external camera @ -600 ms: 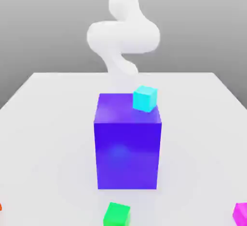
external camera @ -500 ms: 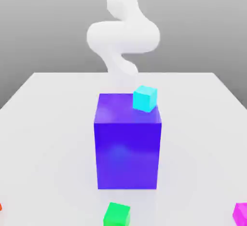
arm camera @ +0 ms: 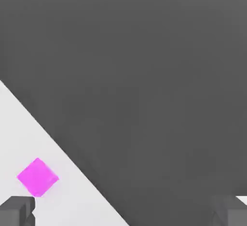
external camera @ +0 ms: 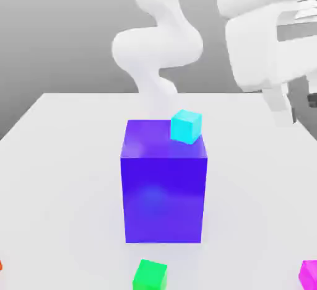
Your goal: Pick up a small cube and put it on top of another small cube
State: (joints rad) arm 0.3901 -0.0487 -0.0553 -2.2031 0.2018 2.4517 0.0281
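Observation:
The small magenta-pink cube (external camera: 309,274) lies on the white table at the near corner on the exterior view's right, partly cut off by the picture's edge. The hand view has the same cube (arm camera: 37,176) close to one fingertip (arm camera: 17,210). My gripper (external camera: 297,106) hangs high above that side of the table, well above the cube. It is open with nothing between its wide-apart fingers (arm camera: 231,213). A cyan small cube (external camera: 186,126) rests on top of the big blue-violet block (external camera: 164,189). A green small cube (external camera: 150,275) lies in front of the block.
The tall blue-violet block stands in the middle of the table (external camera: 62,177). An orange sliver (external camera: 0,266) shows at the near edge on the exterior view's left. In the hand view the table's edge (arm camera: 58,140) runs diagonally past the magenta cube, with dark floor beyond.
The arm has swung and its hand has come into the exterior view at the upper right. The cubes and the block have not moved.

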